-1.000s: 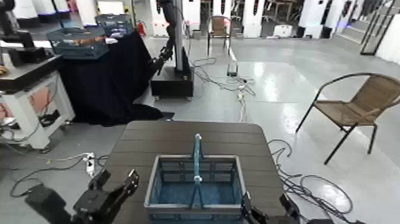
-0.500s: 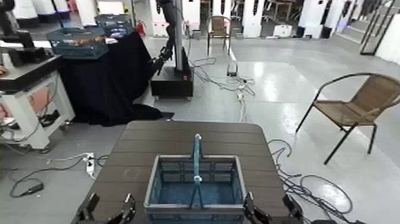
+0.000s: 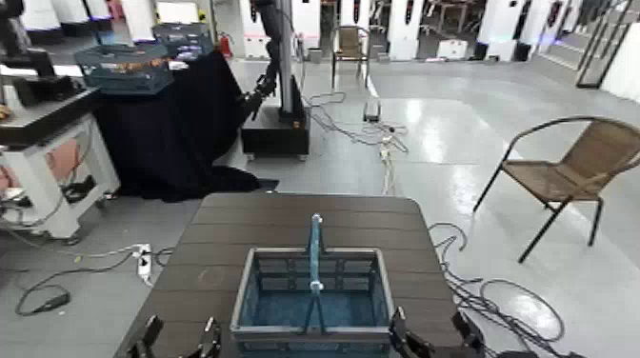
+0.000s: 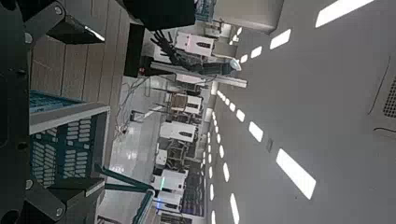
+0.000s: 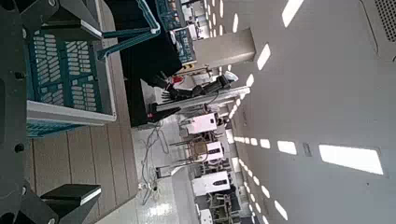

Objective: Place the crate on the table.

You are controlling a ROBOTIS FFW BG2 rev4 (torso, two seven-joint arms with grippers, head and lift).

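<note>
Nearest first. My left gripper [image 3: 182, 333] has come in from out to the left and lower over the last second; it now sits beside the crate's left near corner, jaws wide, holding nothing. My right gripper [image 3: 431, 328] has hardly shifted: at the right near corner, also spread wide. Contact there: cannot tell.

Crate [image 3: 267, 332]: unmoved across the interval, upright on the near part of the table [image 3: 286, 214], handle [image 3: 315, 252] standing. Placement looks achieved; I read the left arm's shift as clearing away after release, though a fresh approach is not excluded. Next: draw both arms off without snagging the lattice or dragging the crate.

Farther: wicker chair [image 3: 562, 176] to the right, black-draped table [image 3: 181, 133] to the left; no change noted.
</note>
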